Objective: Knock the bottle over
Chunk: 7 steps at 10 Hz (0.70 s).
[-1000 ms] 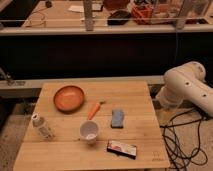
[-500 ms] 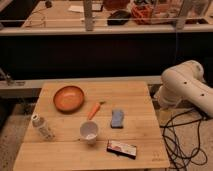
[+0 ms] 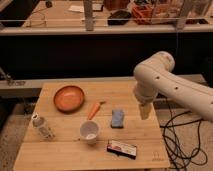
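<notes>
— Where was the pincer?

— The pincer (image 3: 144, 112) hung downward from the bend of the white arm (image 3: 159, 80), which reached in from the right. It was over the right part of the table (image 3: 150, 154), toward the far side. It showed only as a pale tan block, and I could not tell whether it was spread or pressed together.

— What lay closest to it?

— A blue sponge (image 3: 117, 118) lay just to its left on the boards, apart from it. Farther left an orange carrot-like piece (image 3: 94, 109) lay slantwise. Past that, on the far left, sat a round orange bowl (image 3: 69, 97).

— And on the near side?

— A white cup (image 3: 89, 131) sat mouth up around the middle, nearer than the carrot-like piece. To the cup's right, close to the near edge, lay a flat dark packet (image 3: 121, 149) with a red and white face.

— The bottle?

— The bottle (image 3: 42, 126) stood by the left edge of the table with its white cap uppermost. It was left of the cup and nearer than the bowl, and it touched neither. It was well apart from the pincer, with the cup and sponge lying between them.

— Anything off the table?

— Dark cables (image 3: 182, 142) trailed over the floor on the right, below the arm. A cluttered bench (image 3: 100, 15) ran across the far side.
</notes>
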Available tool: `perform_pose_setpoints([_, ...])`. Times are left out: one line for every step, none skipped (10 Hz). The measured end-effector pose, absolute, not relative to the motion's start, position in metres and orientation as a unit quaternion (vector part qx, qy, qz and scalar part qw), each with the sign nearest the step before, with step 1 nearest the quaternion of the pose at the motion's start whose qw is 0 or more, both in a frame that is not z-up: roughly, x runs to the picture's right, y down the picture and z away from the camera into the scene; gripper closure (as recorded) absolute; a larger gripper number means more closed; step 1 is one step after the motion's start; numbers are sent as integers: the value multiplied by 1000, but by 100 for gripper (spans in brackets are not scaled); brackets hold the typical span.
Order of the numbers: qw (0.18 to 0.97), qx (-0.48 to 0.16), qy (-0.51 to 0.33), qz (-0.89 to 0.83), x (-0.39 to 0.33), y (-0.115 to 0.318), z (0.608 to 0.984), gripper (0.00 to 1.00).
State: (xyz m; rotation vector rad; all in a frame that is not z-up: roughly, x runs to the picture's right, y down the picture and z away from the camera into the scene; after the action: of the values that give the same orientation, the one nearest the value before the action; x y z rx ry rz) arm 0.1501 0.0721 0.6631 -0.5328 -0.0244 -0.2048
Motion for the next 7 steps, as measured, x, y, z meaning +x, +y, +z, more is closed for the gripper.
perform_pose_setpoints([957, -257, -21, -129, 123, 68, 664, 20])
perform_pose_setpoints([955, -251, -27, -158, 97, 65, 665, 20])
perform_pose_setpoints([951, -244, -32, -189, 71, 63, 665, 20])
perform_pose_setpoints([947, -237, -38, -213, 49, 61, 667, 20])
perform_pose_setpoints([943, -231, -44, -236, 26, 58, 671, 20])
perform_pose_setpoints([937, -224, -52, -264, -2, 55, 676, 20])
perform_pose_setpoints([932, -220, -57, -282, -24, 50, 679, 20])
